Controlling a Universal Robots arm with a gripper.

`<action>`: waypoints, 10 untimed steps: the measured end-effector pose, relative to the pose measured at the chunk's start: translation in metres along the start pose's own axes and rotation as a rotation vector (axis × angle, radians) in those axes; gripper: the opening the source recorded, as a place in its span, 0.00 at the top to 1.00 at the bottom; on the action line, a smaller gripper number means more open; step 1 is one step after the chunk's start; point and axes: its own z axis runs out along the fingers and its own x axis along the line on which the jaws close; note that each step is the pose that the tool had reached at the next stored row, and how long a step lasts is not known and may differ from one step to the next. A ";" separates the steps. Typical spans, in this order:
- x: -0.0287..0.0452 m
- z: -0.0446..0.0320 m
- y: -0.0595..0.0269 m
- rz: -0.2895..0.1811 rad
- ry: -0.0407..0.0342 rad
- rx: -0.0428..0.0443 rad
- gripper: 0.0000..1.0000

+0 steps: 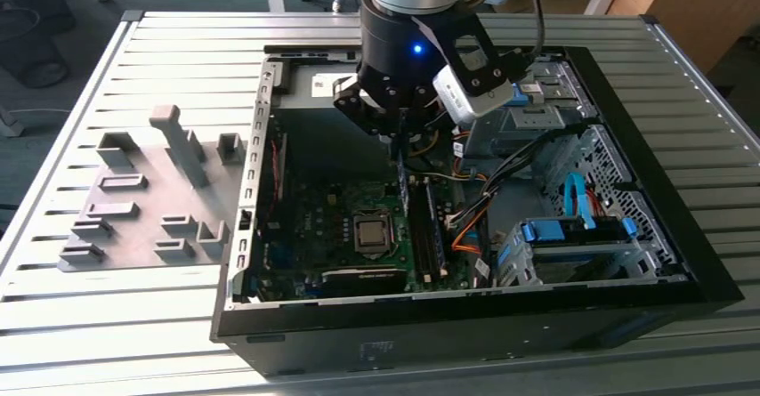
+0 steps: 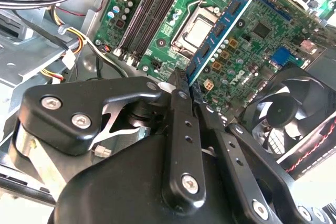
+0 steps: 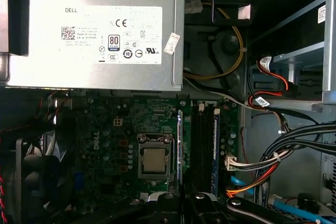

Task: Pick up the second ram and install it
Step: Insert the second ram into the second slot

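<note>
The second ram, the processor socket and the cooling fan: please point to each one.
second ram point(image 2: 223, 24), second wrist view, blue board face.
processor socket point(image 3: 155, 160), first wrist view, metal lid centre.
cooling fan point(image 2: 286, 109), second wrist view, hub.

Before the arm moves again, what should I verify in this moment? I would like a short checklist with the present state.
1. Grip: gripper shut on the second ram: ok.
2. Ram seated in a slot: not ok; it is held above the motherboard.
3. Ram parallel to the memory slots: ok.
4. Ram exactly over a free slot: cannot tell.
5. Cables off the slots: ok.
6. Slot latches open: cannot tell.
</note>
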 end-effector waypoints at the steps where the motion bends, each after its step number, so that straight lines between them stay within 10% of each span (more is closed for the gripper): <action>1: 0.0000 0.0000 0.0000 0.000 0.0000 0.0000 0.86; 10: -0.0025 0.0019 0.0000 0.000 -0.0001 -0.0003 0.86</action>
